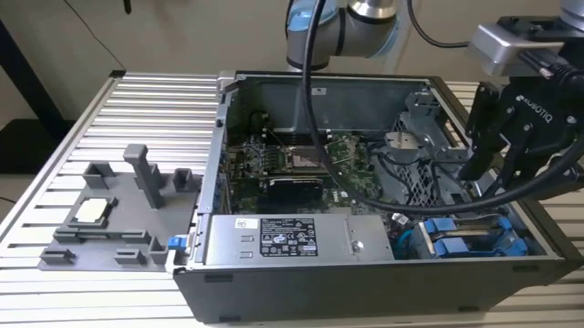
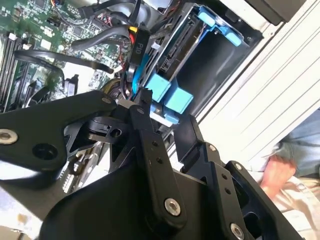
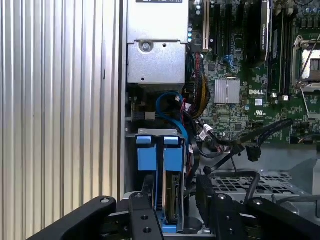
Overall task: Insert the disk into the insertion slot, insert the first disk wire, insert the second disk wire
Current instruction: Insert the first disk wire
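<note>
black two-finger gripper [image 1: 493, 179]: jaws apart above blue-framed silver-grey disk [image 3: 171, 197] | disk: sits in dark grey cage slot [image 1: 474, 234]; exterior view's lower right

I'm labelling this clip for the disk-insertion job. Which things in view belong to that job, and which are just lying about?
Belong to the job:
gripper, above the drive bays
disk, blue-framed
insertion slot, with blue rails

Just lying about:
power-supply box
motherboard
grey fixture, at the exterior view's left
a person's hand, outside the case
</note>
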Controlling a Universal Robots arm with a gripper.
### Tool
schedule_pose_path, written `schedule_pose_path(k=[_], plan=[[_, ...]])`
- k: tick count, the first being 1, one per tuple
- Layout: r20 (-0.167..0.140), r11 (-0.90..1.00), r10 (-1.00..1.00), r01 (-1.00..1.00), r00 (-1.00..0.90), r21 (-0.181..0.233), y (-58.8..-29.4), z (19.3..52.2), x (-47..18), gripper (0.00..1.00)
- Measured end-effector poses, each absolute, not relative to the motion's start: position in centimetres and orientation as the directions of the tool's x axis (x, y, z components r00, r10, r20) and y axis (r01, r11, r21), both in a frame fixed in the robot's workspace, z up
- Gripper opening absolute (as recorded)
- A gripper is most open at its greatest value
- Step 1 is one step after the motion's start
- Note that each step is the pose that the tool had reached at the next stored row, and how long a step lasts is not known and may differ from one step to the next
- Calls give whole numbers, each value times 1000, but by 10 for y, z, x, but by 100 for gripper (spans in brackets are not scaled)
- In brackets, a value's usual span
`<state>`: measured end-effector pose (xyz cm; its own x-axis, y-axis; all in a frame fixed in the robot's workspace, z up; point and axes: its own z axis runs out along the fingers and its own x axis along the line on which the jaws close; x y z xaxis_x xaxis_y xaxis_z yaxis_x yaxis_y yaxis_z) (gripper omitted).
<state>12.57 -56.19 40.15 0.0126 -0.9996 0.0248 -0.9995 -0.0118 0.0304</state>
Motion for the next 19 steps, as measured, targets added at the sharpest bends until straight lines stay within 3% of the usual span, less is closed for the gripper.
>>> schedule_pose_path(k=[5,9,13,19], plan=[[13,-12,-1000,-1000,12,7,-561,402,126,47],[-47,-11,-999,-999,12,-31,-560,402,126,47],[-113,-8,-994,-999,13,-45,-560,402,126,47],[-116,-11,-993,-999,16,-44,-560,401,133,47]])
